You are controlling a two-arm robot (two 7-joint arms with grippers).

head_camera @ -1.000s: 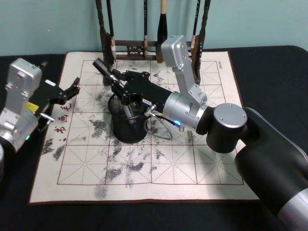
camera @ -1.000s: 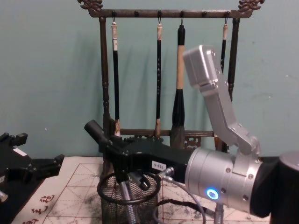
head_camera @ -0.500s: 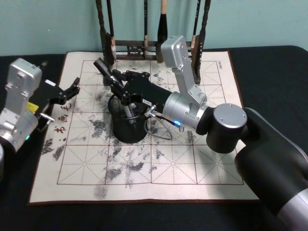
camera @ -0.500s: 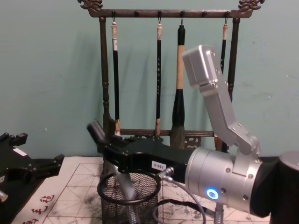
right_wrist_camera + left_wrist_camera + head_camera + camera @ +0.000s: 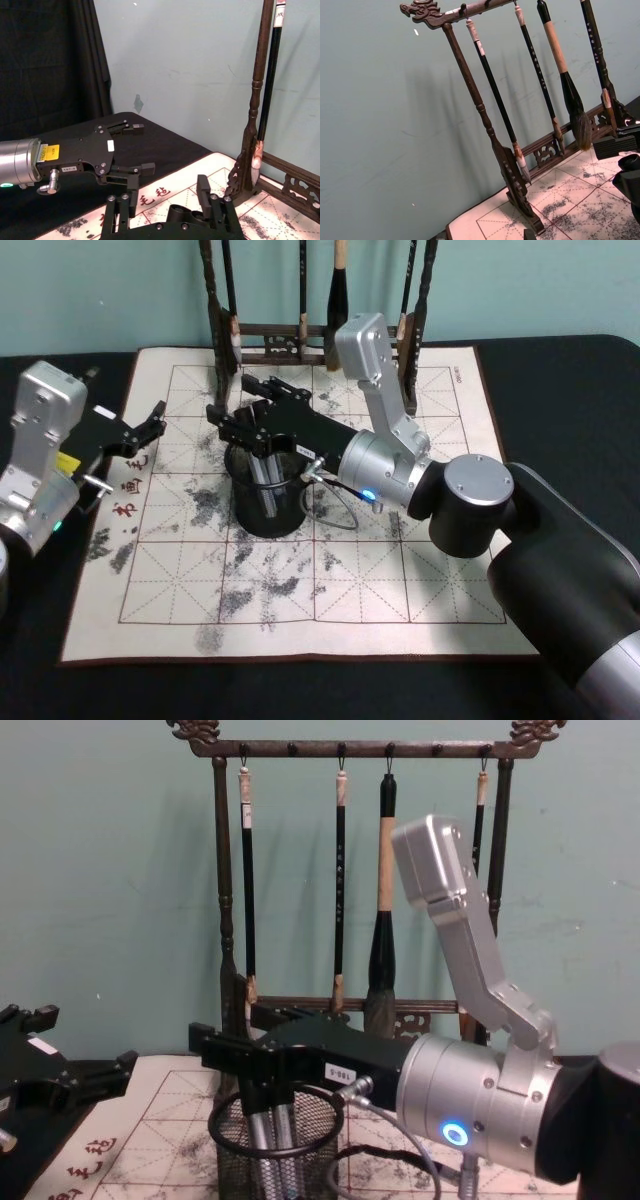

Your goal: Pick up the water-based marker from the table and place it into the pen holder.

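Observation:
The pen holder (image 5: 262,515) (image 5: 232,1152), a black wire-mesh cup, stands on the ink-stained mat. The marker (image 5: 266,480) (image 5: 260,1156) stands inside it as a grey shaft, free of any grip. My right gripper (image 5: 240,400) (image 5: 245,1032) (image 5: 167,194) hovers just above the cup's rim, open, with the marker's black end loose between its fingers. My left gripper (image 5: 150,426) (image 5: 140,148) (image 5: 95,1078) is open and apart, at the mat's left edge over the black table (image 5: 560,390).
A tall dark wooden brush rack (image 5: 300,340) (image 5: 360,750) (image 5: 485,125) (image 5: 255,125) with several hanging brushes stands just behind the cup. The white red-gridded mat (image 5: 400,580) has free room in front. A black cable (image 5: 335,510) loops beside the cup.
The right gripper has opened. The marker, held tilted with its black end sticking up out of the fingers, has dropped down into the pen holder. The left arm has not moved.

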